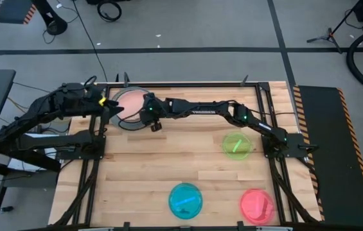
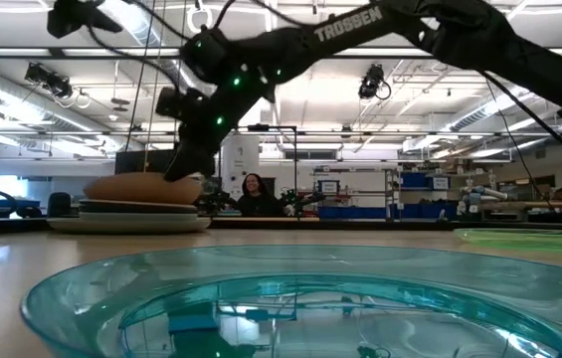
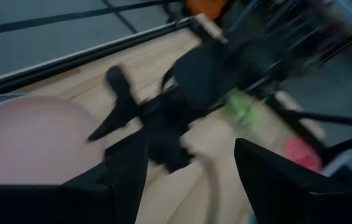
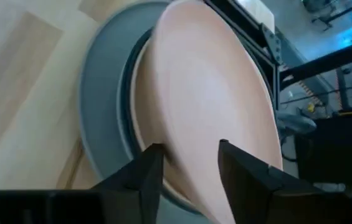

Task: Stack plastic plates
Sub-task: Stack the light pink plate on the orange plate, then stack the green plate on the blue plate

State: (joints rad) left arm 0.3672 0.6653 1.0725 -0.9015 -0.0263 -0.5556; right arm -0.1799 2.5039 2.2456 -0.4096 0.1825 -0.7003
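Right end effector (image 1: 148, 116) sits at the near rim of the stack, fingers (image 4: 139, 174) parted either side of the salmon plate's (image 1: 130, 100) edge. Can't tell whether they pinch it or have let go; the plate is tilted, one edge raised off the pile. Directly under that plate: a cream and dark layer, then the wide grey plate (image 4: 101, 124) at the base, all nested on the bench (image 1: 168, 160) at its far left corner. Left end effector (image 1: 112, 104) hovers just across the stack from the right one, jaws wide, holding nothing. Well away from both: green plate (image 1: 237, 144) beside the right arm's base, then cyan plate (image 1: 185, 199) and red-pink plate (image 1: 257, 205) along the front edge, each lying flat and separate. My read: these are light, stiff, slick plastic, not fragile but will skate on wood. Only grab point is the thin raised rim, so pinch the lip from the side with one finger under. The translucent small ones look easiest to knock.
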